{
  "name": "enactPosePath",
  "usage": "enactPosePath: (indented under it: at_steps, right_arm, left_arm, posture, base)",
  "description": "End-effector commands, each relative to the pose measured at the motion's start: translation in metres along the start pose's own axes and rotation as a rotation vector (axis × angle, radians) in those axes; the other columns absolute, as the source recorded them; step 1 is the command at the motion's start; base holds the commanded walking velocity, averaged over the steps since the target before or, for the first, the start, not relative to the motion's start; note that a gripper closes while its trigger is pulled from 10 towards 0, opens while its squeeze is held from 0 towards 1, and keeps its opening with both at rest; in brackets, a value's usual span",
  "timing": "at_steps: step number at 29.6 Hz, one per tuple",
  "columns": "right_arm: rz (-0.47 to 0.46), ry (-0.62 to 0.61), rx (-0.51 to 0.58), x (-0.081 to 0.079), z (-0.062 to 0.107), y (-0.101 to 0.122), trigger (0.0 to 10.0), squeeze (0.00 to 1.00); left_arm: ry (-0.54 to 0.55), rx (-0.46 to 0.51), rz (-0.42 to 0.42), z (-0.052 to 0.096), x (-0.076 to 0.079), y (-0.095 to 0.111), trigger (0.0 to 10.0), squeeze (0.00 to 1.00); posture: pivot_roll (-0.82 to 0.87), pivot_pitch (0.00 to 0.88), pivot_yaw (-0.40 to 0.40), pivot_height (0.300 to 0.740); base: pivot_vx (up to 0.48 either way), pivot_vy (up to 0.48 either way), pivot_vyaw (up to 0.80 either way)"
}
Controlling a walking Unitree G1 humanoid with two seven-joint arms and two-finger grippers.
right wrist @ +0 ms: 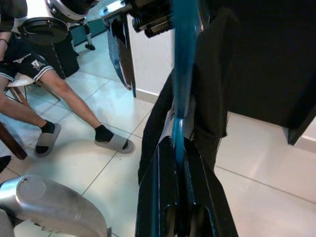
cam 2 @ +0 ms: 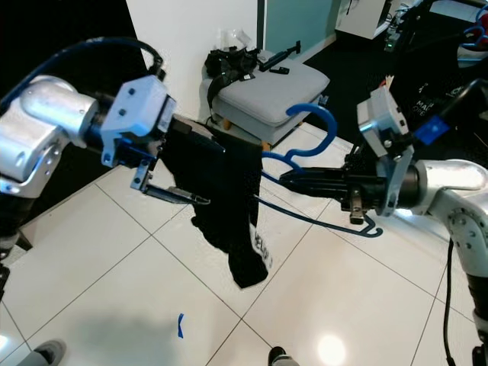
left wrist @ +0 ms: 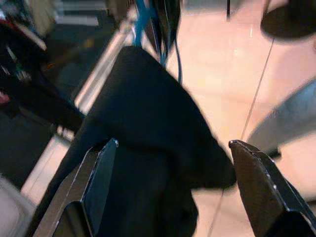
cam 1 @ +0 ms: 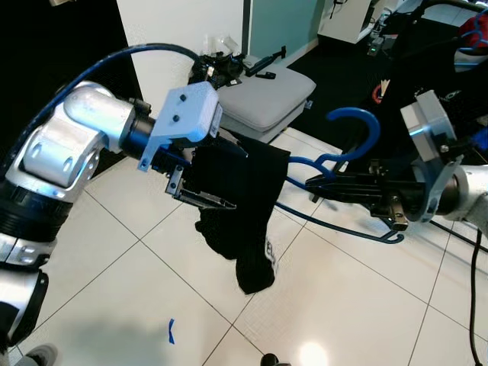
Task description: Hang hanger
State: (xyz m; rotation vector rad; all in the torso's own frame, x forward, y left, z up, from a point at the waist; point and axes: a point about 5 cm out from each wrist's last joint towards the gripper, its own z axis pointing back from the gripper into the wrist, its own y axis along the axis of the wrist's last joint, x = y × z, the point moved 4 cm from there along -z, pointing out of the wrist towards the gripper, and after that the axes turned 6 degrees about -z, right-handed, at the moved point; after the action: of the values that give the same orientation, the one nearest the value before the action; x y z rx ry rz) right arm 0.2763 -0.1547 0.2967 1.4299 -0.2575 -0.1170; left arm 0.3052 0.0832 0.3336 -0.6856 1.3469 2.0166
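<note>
A blue hanger [cam 1: 358, 122] is held level above the tiled floor, and my right gripper [cam 1: 314, 183] is shut on its neck, just below the hook. A black garment [cam 1: 244, 206] is draped over the hanger's left end and hangs down. My left gripper [cam 1: 221, 171] stands open around the upper part of this cloth, one finger on each side. In the left wrist view the two fingers [left wrist: 94, 187] are wide apart with the garment [left wrist: 148, 148] between them. The right wrist view looks along the hanger's blue bar [right wrist: 183, 59] clamped in the shut right gripper [right wrist: 177, 163].
A grey cushioned stool [cam 1: 267, 95] with black items on it stands behind the garment by the white wall. A blue tape mark [cam 1: 171, 330] is on the floor tiles. A seated person's legs and sandals [right wrist: 74, 118] are close by. Dark equipment and cables lie at the right.
</note>
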Motion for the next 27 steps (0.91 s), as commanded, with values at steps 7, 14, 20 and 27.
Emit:
enactPosePath:
  at_steps: [7, 14, 20, 27]
  right_arm:
    - [0.026, 0.062, -0.008, -0.009, -0.007, 0.0, 10.0, 0.0]
    - [0.024, 0.053, -0.011, -0.007, -0.005, 0.0, 10.0, 0.0]
    - [0.028, 0.053, -0.008, -0.007, -0.005, 0.002, 10.0, 0.0]
    - [0.032, 0.079, 0.002, -0.011, -0.007, 0.006, 10.0, 0.0]
  left_arm:
    - [0.002, 0.25, -0.004, 0.029, -0.013, 0.047, 10.0, 0.0]
    - [-0.069, 0.25, 0.029, 0.043, -0.004, 0.042, 10.0, 0.0]
    - [-0.033, 0.227, 0.038, 0.042, -0.008, 0.035, 10.0, 0.0]
    - [0.138, 0.122, 0.065, 0.02, -0.029, 0.012, 10.0, 0.0]
  posture:
    - [0.01, 0.125, 0.029, 0.74]
    - [0.01, 0.122, 0.026, 0.74]
    - [0.0, 0.127, 0.024, 0.74]
    - [0.01, 0.127, 0.024, 0.74]
  base:
    - [0.0, 0.0, 0.0]
    - [0.0, 0.0, 0.0]
    - [0.0, 0.0, 0.0]
    - [0.0, 0.0, 0.0]
